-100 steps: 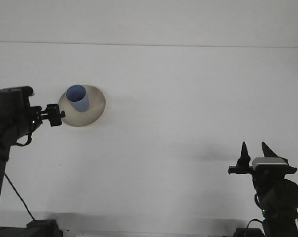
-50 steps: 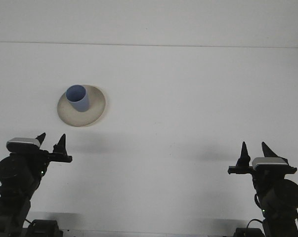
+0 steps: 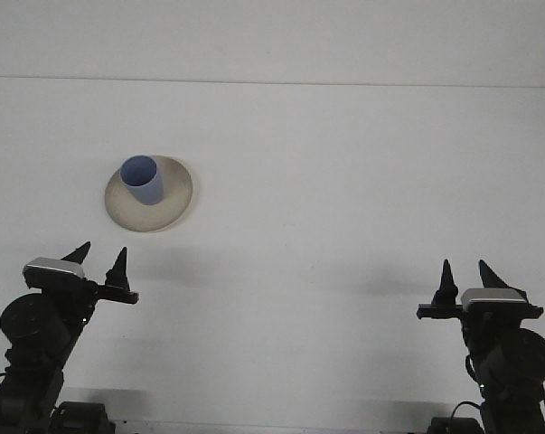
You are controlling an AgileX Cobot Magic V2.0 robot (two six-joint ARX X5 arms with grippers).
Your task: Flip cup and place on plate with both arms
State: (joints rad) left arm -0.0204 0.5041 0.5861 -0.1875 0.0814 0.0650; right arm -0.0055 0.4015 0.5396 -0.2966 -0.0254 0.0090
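A blue cup (image 3: 142,180) stands upright, mouth up, on a beige plate (image 3: 171,203) at the left of the white table. My left gripper (image 3: 99,257) is raised well above the table at the near left, well in front of the plate, open with nothing between its fingers. At the near right my right gripper (image 3: 467,274) is also open and empty, far from the cup.
The white table (image 3: 344,181) stretches back to a white wall. Both arm bases sit at the table's near edge, left (image 3: 32,362) and right (image 3: 507,362).
My left arm has pulled back from beside the plate to the near left edge, and now sits slightly further right. The cup, plate and right arm have not moved.
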